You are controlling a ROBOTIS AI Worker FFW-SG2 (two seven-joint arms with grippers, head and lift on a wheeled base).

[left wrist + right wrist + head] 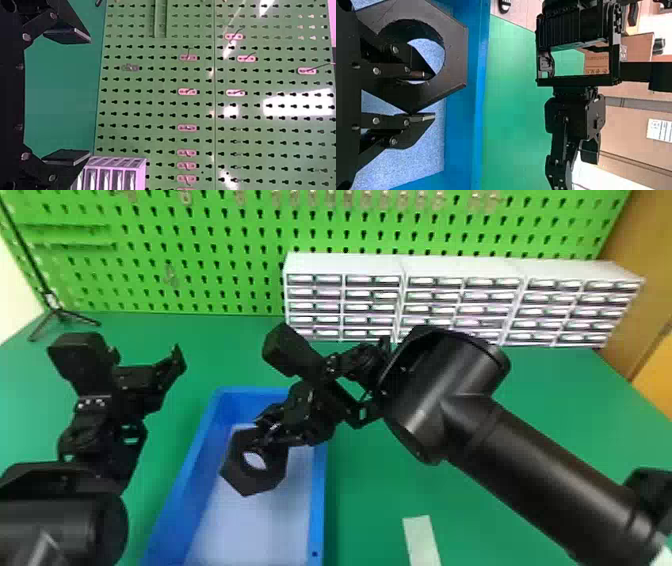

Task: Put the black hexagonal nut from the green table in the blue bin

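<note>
My right gripper (267, 432) is over the blue bin (320, 500), shut on the black hexagonal nut (250, 484). The nut hangs tilted above the bin's pale floor, with its hole showing. In the right wrist view, one finger of the right gripper (430, 95) passes into the hole of the nut (455, 55) and the other lies against its outside, beside the wall of the bin (464, 130). Left of the bin, my left gripper (145, 359) is parked above the table; in the left wrist view the left gripper (90, 97) stands open and holds nothing.
Small-drawer cabinets (345, 265) stand at the back of the green table (370, 490), before a green pegboard (225, 245). A pale strip (422, 540) lies right of the bin. A black tripod (60, 312) stands at the back left.
</note>
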